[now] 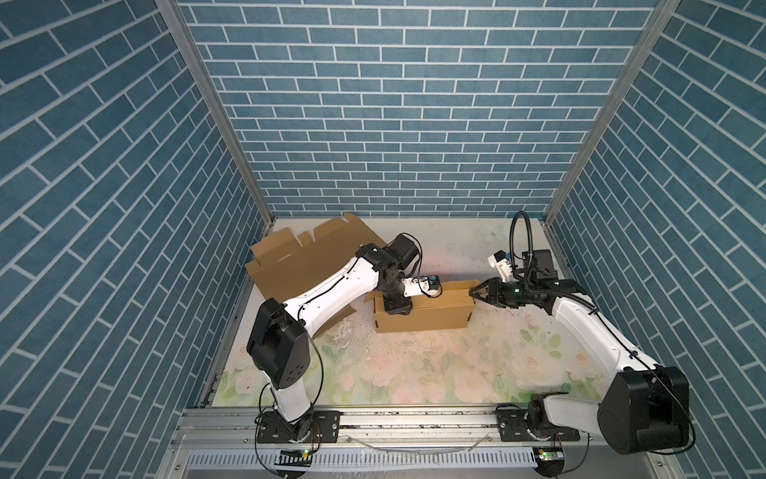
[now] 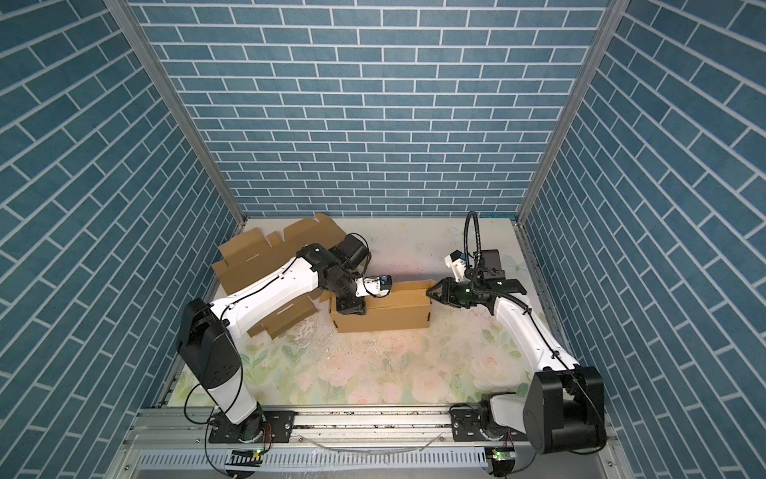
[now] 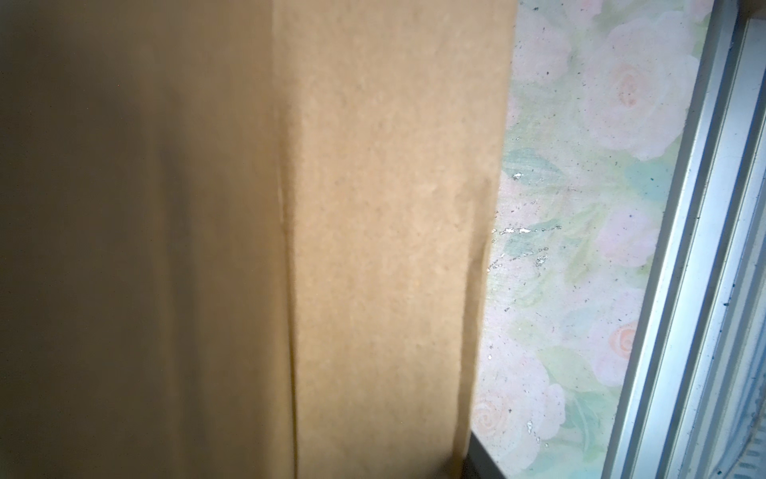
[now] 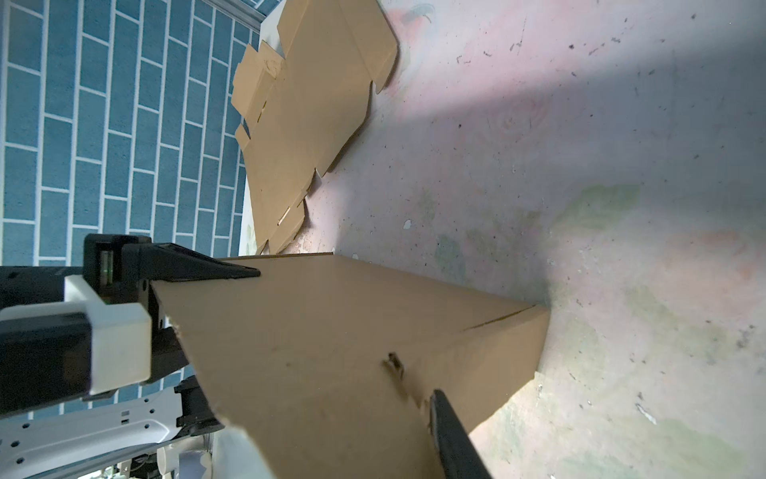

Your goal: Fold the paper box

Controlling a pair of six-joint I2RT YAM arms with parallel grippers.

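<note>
The paper box (image 1: 427, 317) (image 2: 385, 319) is a brown cardboard box, partly folded, standing mid-table in both top views. My left gripper (image 1: 394, 310) (image 2: 351, 310) points down into its left end. The left wrist view is about two-thirds filled with blurred cardboard (image 3: 373, 249). In the right wrist view one black left finger (image 4: 232, 271) lies along a panel's edge and cardboard hides the rest. My right gripper (image 1: 473, 292) (image 2: 431, 292) is at the box's upper right corner, closing on the end flap (image 4: 331, 352). One right finger (image 4: 452, 435) shows against the flap.
A flat unfolded cardboard sheet (image 1: 298, 257) (image 4: 306, 124) lies at the back left, partly under my left arm. The floral table mat (image 1: 414, 373) stretches in front of the box to the metal rail (image 1: 414, 419). Blue brick walls enclose the table on three sides.
</note>
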